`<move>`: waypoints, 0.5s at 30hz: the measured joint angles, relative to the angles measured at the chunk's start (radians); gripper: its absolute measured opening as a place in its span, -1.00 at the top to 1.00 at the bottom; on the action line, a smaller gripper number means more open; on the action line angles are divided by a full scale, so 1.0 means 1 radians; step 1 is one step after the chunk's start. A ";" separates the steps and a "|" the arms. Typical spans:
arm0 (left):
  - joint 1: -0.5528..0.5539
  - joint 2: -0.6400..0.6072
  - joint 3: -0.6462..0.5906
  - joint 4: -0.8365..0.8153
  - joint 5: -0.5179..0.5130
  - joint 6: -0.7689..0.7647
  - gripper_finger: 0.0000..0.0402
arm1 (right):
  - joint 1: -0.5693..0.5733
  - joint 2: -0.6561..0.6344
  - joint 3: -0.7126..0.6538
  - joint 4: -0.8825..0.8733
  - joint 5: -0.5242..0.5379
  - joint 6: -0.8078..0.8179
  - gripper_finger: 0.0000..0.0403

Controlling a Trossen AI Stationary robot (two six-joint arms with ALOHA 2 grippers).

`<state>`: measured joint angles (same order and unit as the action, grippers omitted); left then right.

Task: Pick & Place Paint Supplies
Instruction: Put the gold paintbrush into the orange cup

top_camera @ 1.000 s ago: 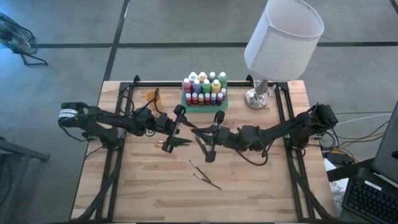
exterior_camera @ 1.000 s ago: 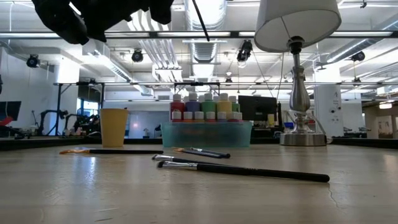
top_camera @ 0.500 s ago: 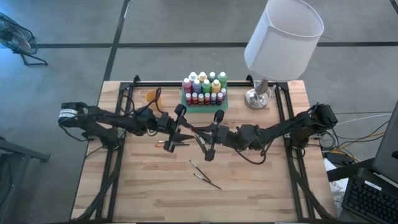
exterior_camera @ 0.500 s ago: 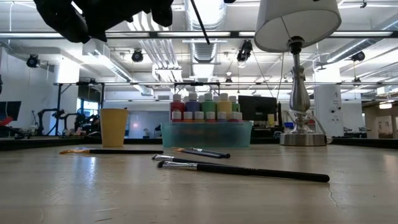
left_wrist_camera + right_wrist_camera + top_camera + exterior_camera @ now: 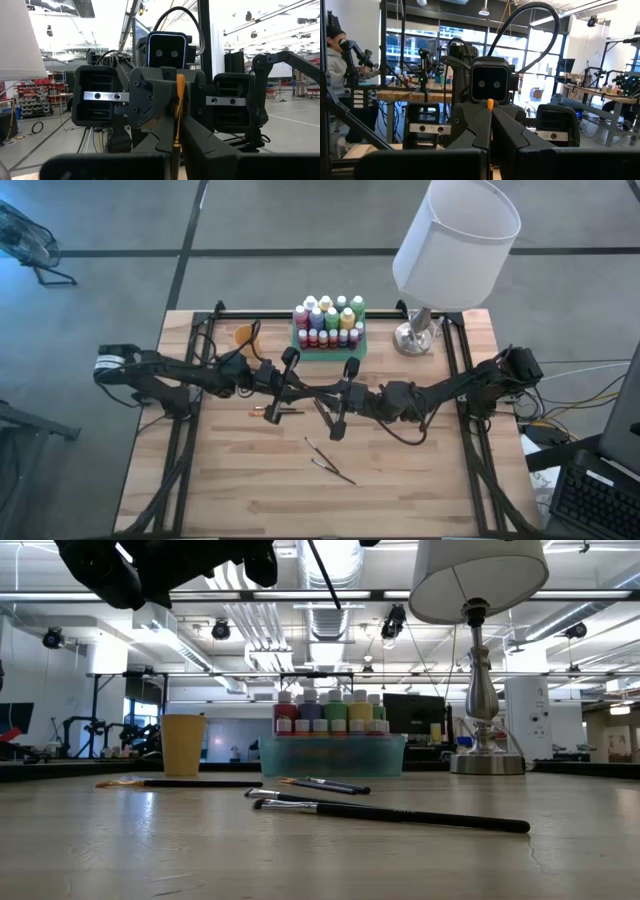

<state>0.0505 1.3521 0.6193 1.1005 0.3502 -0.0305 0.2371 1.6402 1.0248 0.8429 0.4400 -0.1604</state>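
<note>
A: On the surface (image 5: 420, 470), the paint bottles (image 5: 328, 320) stand packed in the green tray (image 5: 327, 352) at the middle of the far edge. How would they handle?

B: Probably light, rigid and smooth; best gripped around the body below the cap.

A: And the paintbrushes?

B: Two loose paintbrushes (image 5: 330, 459) lie toward the near edge, and a third paintbrush (image 5: 277, 412) lies left of centre. Thin, stiff and nearly weightless, they would likely roll; take them mid-handle, away from the bristles.

A: The arms?

B: Above the middle, the left gripper (image 5: 303, 390) and right gripper (image 5: 322, 392) meet tip to tip, each one's fingers clenched on a raised orange-bristled brush (image 5: 178, 107).
</note>
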 joint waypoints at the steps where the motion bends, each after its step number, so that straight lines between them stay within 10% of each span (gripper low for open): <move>1: 0.000 0.000 0.000 0.000 0.000 -0.001 0.92 | 0.000 0.000 0.000 0.000 0.000 -0.001 0.96; 15: 0.012 -0.044 0.000 -0.113 -0.044 0.012 0.92 | 0.000 -0.105 0.000 -0.284 0.008 0.145 0.60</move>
<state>0.0624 1.3080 0.6193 0.9876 0.3058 -0.0188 0.2375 1.5348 1.0245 0.5592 0.4477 -0.0151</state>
